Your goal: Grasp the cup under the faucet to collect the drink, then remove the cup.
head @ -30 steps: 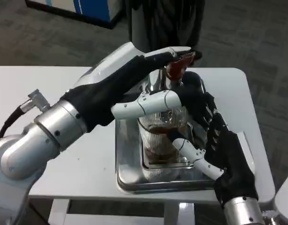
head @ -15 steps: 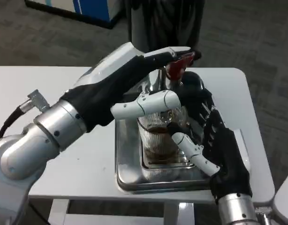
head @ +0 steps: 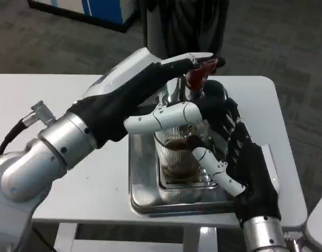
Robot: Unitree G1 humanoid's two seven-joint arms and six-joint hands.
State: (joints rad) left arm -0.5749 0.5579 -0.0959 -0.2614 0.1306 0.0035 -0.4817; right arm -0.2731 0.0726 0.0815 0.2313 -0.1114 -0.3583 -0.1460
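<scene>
1. Head view: a clear ribbed cup (head: 178, 152) is held upright, its long axis vertical and mouth up, above the metal drip tray (head: 145, 197) at the middle of the white table (head: 56, 105). It holds a dark brown drink, filling roughly its lower half.
2. The cup sits directly below the faucet (head: 188, 93), whose red lever (head: 199, 73) points right.
3. The left hand (head: 150, 100) reaches across from the near left; its upper fingers rest on the red lever, while a white finger crosses the cup's rim.
4. The right hand (head: 239, 157) wraps the cup's right side, gripping it.
5. The hands hide the cup's rim and right wall, and most of the faucet body; the dispenser behind is dark and cut off at the far edge.
</scene>
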